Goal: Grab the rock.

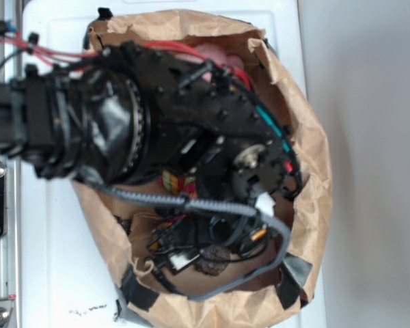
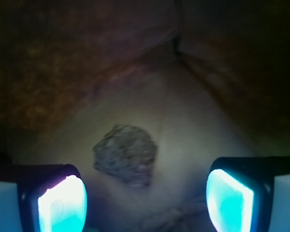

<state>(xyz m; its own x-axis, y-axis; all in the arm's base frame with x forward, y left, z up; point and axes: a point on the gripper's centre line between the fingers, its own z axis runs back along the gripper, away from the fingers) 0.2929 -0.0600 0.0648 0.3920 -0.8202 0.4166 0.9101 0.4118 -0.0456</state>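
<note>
The rock (image 2: 125,153) is a small grey-brown lump with a rough surface, lying on the paper floor of a brown paper bag (image 1: 307,171). In the exterior view the rock (image 1: 213,260) shows near the bag's lower rim, below the black arm (image 1: 157,116) that reaches into the bag. My gripper (image 2: 146,200) is open. Its two glowing cyan pads (image 2: 63,203) sit wide apart at the bottom of the wrist view. The rock lies just ahead of the gap, closer to the left pad, and touches neither pad.
The bag's creased walls (image 2: 63,72) rise close around the rock on the far sides. A pink soft thing (image 1: 215,55) shows at the bag's top edge, and a colourful block (image 1: 174,181) sits under the arm. Grey cable (image 1: 191,203) loops across the bag. The bag stands on a white surface (image 1: 61,260).
</note>
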